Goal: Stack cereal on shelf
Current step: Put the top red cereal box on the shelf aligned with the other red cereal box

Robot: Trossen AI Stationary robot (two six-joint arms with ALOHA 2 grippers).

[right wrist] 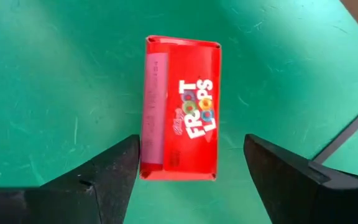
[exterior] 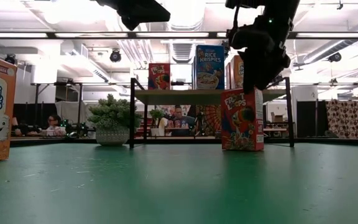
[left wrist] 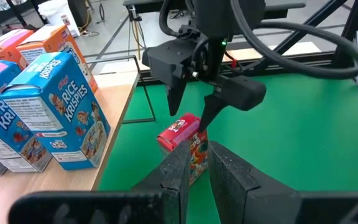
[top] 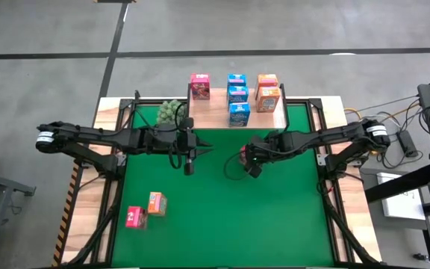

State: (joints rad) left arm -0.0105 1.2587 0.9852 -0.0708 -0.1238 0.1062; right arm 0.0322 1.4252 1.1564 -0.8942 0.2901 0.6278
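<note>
Froot Loops box (right wrist: 180, 107) standing upright on the green mat (top: 222, 224), out in the open just in front of the shelf (top: 219, 113), toward the mat's back edge. Right gripper (right wrist: 191, 165) directly above it, fingers spread wide, one on each side of the red top panel, not touching yet. Looks like the pick step. To do it well: drop straight down, keep the box centred between the fingers, close on the two broad sides, squeeze gently since thin cardboard dents easily. Worth lifting clear of the shelf board before moving in, black legs right there. Already on the shelf: one more Froot Loops box (top: 199, 86), Rice Krispies boxes (top: 237, 99), orange Frosted Mini-Wheats boxes (top: 267, 91). Two more boxes (top: 145, 209) near the mat's front-left corner. Left gripper (top: 189, 153) parked mid-mat beside the plant (top: 172, 112), fingers nearly together, holding nothing.
</note>
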